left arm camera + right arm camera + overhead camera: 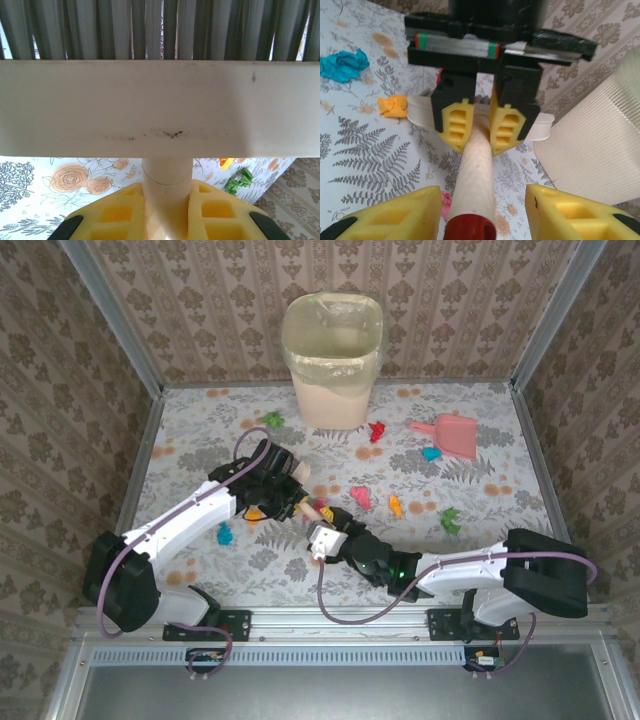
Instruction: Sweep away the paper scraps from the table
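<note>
Our left fingers (pixel 115 215) clamp the stiff brush handle (pixel 167 195), right fingers (pixel 395 220) spread open — the paper scraps (pixel 360 497) look featherlight; we'd sweep, not pinch.

paper scraps (pixel 360 497): 9 seen – 2 green, 2 blue, 2 orange, 1 red, 2 pink | bin (pixel 333 360): 1 | dustpan (pixel 455 433): 1 | brush (pixel 160 107): 1
</note>
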Robot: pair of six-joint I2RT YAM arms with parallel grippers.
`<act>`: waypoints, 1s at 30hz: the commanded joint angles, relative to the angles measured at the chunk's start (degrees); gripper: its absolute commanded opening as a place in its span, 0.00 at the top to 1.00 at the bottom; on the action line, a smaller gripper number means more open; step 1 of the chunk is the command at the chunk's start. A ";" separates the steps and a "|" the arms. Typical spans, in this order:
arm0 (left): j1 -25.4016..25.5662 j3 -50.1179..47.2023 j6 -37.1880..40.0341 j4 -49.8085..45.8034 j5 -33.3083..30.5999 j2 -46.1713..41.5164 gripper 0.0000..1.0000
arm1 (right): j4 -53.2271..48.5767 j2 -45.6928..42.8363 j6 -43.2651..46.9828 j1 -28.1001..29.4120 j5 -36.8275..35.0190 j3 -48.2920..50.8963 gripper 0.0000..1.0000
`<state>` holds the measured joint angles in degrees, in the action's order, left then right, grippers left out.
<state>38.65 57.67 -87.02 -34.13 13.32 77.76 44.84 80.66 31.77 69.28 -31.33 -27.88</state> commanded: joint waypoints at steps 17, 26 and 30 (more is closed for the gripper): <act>-0.43 0.38 -0.75 1.24 1.97 -0.68 1.00 | -2.56 -0.42 -3.20 -2.04 0.39 -1.41 0.58; -0.44 0.20 -0.81 1.44 2.21 -0.42 1.00 | -3.36 -0.53 -4.17 -2.04 1.07 -1.66 0.65; -0.43 0.24 -0.78 1.68 2.48 -0.07 1.00 | -3.36 -2.82 -5.08 -2.07 1.59 -1.32 0.63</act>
<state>38.54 57.67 -87.05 -33.34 14.85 77.76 41.45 80.68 28.32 67.44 -30.79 -27.94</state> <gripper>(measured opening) 0.181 0.367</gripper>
